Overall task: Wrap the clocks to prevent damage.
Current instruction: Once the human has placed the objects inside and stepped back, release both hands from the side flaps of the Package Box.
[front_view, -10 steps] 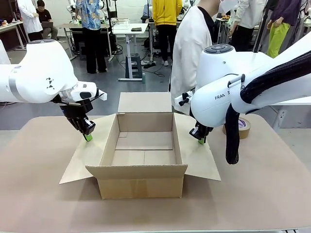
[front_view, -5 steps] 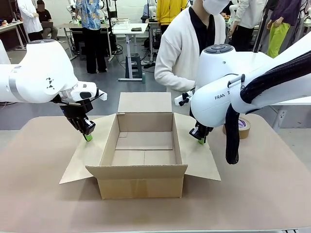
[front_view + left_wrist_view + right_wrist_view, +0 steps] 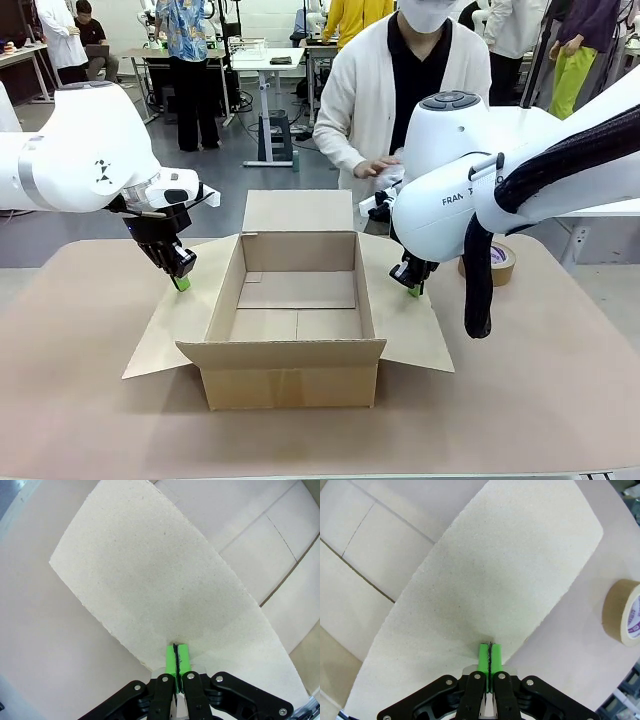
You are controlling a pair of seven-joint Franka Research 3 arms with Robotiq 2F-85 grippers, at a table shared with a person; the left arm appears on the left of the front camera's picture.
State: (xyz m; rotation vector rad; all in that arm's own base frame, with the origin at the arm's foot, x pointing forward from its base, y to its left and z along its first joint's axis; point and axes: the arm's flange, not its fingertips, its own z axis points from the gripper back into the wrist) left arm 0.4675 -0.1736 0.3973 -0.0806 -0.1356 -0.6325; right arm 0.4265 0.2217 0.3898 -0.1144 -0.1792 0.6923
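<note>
An open, empty cardboard box (image 3: 296, 300) stands mid-table with its flaps spread outward. My left gripper (image 3: 181, 283) is shut, its green tips down on the left flap (image 3: 175, 320); the left wrist view shows the gripper (image 3: 174, 655) closed with nothing between the pads, over that flap (image 3: 150, 580). My right gripper (image 3: 413, 290) is shut too, tips on the right flap (image 3: 410, 325), and in its own view the gripper (image 3: 490, 656) rests on pale cardboard (image 3: 490, 570). The clocks are out of view. A person in a white cardigan (image 3: 350, 90) stands behind the box, hands (image 3: 375, 168) together at waist height.
A roll of brown tape (image 3: 498, 262) lies on the table right of the box, also seen as the tape roll (image 3: 625, 612) in the right wrist view. The brown tabletop (image 3: 540, 400) has free room in front and on both sides.
The person has stepped in behind the box and turned to face the table, bringing the hands together. Both arms and the box have stayed still.
</note>
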